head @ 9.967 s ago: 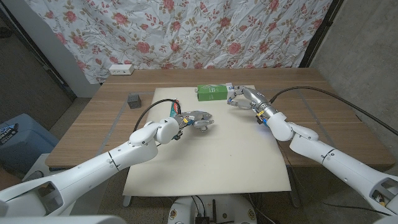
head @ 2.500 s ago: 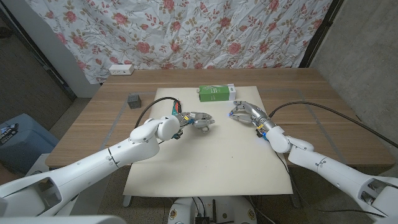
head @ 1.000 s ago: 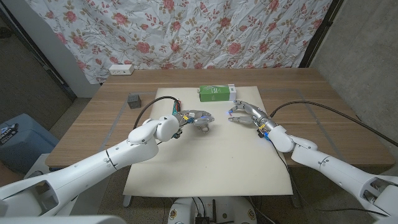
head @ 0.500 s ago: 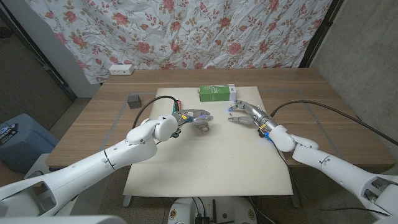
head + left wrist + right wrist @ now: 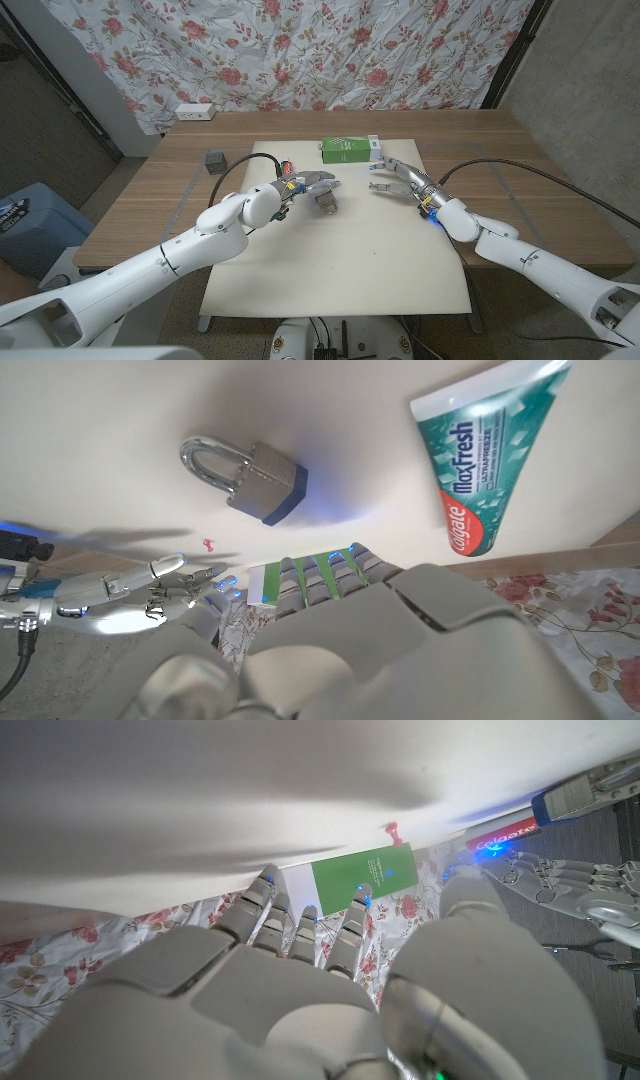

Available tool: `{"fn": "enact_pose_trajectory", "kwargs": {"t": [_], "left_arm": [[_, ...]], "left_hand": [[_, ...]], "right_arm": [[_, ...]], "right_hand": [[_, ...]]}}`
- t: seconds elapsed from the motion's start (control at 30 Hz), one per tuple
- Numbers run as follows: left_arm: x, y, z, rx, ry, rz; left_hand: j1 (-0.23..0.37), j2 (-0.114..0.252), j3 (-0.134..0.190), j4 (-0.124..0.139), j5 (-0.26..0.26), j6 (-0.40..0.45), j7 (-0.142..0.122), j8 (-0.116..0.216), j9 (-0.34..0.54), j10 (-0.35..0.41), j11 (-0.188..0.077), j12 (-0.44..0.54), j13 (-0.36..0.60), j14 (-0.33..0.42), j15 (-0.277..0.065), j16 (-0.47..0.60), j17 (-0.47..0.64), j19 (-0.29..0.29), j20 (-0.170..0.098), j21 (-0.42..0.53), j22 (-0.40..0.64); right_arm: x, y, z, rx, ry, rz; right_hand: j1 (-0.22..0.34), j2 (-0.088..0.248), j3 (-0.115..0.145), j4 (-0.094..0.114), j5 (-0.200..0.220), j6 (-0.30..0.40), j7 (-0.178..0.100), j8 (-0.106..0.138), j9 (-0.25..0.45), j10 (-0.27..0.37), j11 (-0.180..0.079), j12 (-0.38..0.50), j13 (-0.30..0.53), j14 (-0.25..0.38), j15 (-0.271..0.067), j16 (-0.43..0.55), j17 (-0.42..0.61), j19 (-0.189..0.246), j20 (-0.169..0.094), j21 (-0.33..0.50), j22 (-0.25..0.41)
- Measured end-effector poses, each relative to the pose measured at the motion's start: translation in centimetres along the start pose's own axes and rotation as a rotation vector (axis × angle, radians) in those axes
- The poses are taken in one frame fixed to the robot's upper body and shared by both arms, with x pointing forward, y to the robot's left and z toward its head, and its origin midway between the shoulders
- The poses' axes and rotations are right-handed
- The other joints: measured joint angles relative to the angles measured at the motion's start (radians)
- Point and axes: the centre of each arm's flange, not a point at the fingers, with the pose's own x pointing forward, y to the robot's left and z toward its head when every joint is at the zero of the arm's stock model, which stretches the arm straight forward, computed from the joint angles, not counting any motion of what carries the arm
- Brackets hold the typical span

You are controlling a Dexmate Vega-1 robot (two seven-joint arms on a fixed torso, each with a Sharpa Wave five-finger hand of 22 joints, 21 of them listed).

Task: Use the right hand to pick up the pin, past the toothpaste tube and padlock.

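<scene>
On the wooden table (image 5: 150, 190) lies a cream mat (image 5: 330, 250), and the small red pin (image 5: 208, 545) sits on it toward the mat's far edge, just in front of the green box (image 5: 346, 150) that stands at that edge. In the right wrist view the pin (image 5: 391, 830) lies just ahead of the fingertips, apart from them. The right hand (image 5: 398, 179) hovers over the mat near the far right corner of it, fingers spread and holding nothing — the pin is not yet touched. The left hand (image 5: 312, 184) reaches in over the middle of the mat's far half, its fingers apart and empty, above the silver padlock (image 5: 327, 203), which has a blue base and lies on its side. The Colgate MaxFresh toothpaste tube (image 5: 487, 450) lies flat on the mat beside the padlock, toward the left edge — well apart from the pin. A small dark grey cube (image 5: 213, 159) rests on the bare wood off the mat's far left corner, and a white power strip (image 5: 194, 112) sits at the table's far left corner under the floral curtain (image 5: 330, 50).
</scene>
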Motion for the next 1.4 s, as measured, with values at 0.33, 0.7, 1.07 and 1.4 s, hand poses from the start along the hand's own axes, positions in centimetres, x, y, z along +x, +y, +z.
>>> {"fn": "enact_pose_trajectory", "kwargs": {"t": [0.33,0.7,1.07,1.4], "left_arm": [[-0.8,0.6,-0.6,-0.074,-0.018,0.043],[-1.6,1.2,-1.7,-0.172,-0.040,0.104],[-2.3,1.5,-3.6,-0.310,-0.063,0.205],[-2.5,1.8,-5.6,-0.422,-0.073,0.282]], "left_hand": [[0.002,-0.002,0.004,-0.004,0.000,0.000,0.000,0.000,0.000,0.000,0.000,0.000,0.000,0.000,0.000,0.000,0.000,0.011,0.000,0.000,0.000],[0.008,0.003,0.008,-0.008,0.000,0.004,-0.004,0.000,0.000,0.000,0.000,0.000,0.000,0.000,0.000,0.000,-0.001,0.018,0.003,0.000,0.000],[0.011,0.001,0.016,-0.016,0.000,0.008,-0.008,0.000,0.000,0.013,-0.006,0.005,0.000,0.007,0.000,0.000,-0.005,0.041,0.005,0.000,0.000],[0.021,0.005,0.027,-0.021,0.000,0.013,-0.005,0.000,0.000,0.020,-0.002,0.005,0.000,0.014,0.005,0.000,-0.004,0.046,0.000,0.000,0.000]], "right_arm": [[-0.2,-0.7,0.4,0.034,0.002,-0.011],[-0.1,-1.4,0.9,0.074,0.003,-0.034],[0.0,-1.6,1.3,0.137,0.017,-0.067],[0.2,-1.8,1.3,0.196,0.046,-0.106]], "right_hand": [[-0.041,0.019,-0.005,0.020,0.000,-0.019,0.008,-0.021,0.000,0.014,0.014,0.011,-0.002,0.005,0.004,0.000,0.000,0.000,0.000,0.000,0.000],[-0.075,0.032,-0.008,0.028,-0.007,-0.040,0.022,-0.040,-0.005,0.034,0.026,0.012,-0.003,0.015,0.014,0.000,-0.003,0.019,0.003,0.000,0.000],[-0.108,0.066,-0.013,0.042,-0.016,-0.069,0.033,-0.055,-0.005,0.038,0.030,0.012,-0.003,0.017,0.009,-0.007,-0.003,0.015,-0.008,0.000,0.000],[-0.143,0.080,-0.015,0.049,-0.016,-0.105,0.069,-0.067,-0.004,0.048,0.032,0.012,-0.008,0.022,-0.022,-0.011,-0.013,0.031,-0.042,0.000,-0.005]]}}
